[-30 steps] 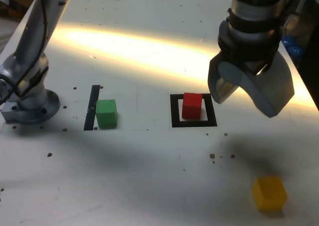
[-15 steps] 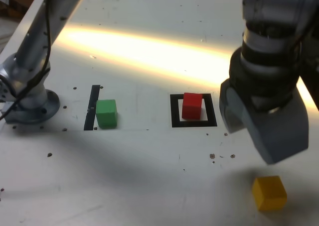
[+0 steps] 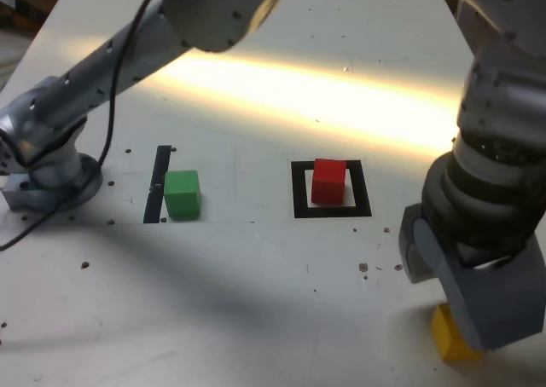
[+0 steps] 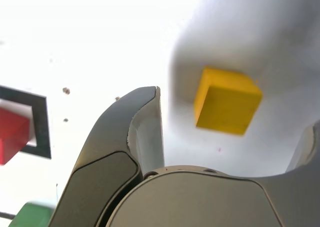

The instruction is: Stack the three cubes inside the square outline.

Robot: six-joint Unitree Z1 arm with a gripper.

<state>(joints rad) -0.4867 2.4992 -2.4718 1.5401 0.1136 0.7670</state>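
The red cube [image 3: 328,181] [image 4: 12,137] stands inside the square outline [image 3: 333,210] [image 4: 40,122] near the table's middle. To the exterior view's left of it, the green cube [image 3: 182,193] [image 4: 32,214] rests beside a thin black strip. At the front right lies the yellow cube [image 3: 450,334] [image 4: 227,101], mostly hidden by the arm in the exterior view. My gripper [image 3: 461,293] [image 4: 237,109] hangs just above the yellow cube, open, with one finger on either side of it. Nothing is held.
A thin black strip [image 3: 159,182] lies against the green cube's left in the exterior view. The arm's base [image 3: 51,178] stands at the left edge, and its links arch over the table's back. Small dark specks dot the white table [image 3: 213,302].
The gripper has travelled from beside the red cube toward the front right and dropped down over the yellow cube, staying open. The cubes have not moved.
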